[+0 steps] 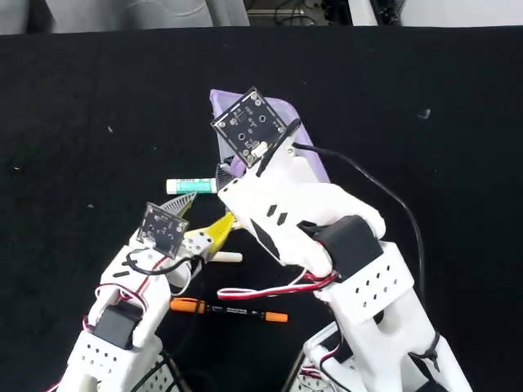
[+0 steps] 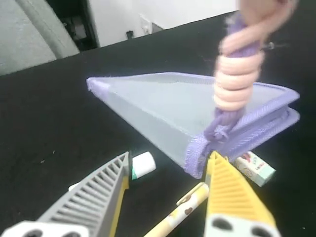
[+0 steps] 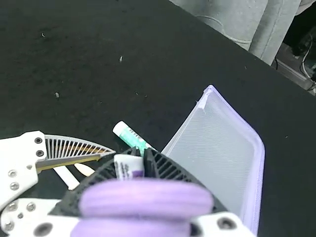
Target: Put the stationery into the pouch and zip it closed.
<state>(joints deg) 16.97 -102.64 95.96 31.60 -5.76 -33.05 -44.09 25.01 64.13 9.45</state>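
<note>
The purple mesh pouch (image 1: pixel 282 110) lies at the table's middle, one end lifted in the left wrist view (image 2: pixel 187 106). My right gripper (image 3: pixel 144 160) is over its near end, shut on the pouch's purple pull cord (image 2: pixel 236 74), which has a pink coil around it. My left gripper (image 2: pixel 170 160) stands open just in front of the pouch's corner. A cream pen (image 2: pixel 180 212) lies between its grey and yellow fingers. A green-labelled glue stick (image 1: pixel 192 186) lies left of the pouch. Beside the yellow finger lies an eraser (image 2: pixel 254 168). An orange marker (image 1: pixel 229 309) rests nearer the arm bases.
The black table (image 1: pixel 90 122) stretches free to the left, right and behind the pouch. A black cable (image 1: pixel 384 192) runs from the right arm across the table. Both arm bases crowd the front edge.
</note>
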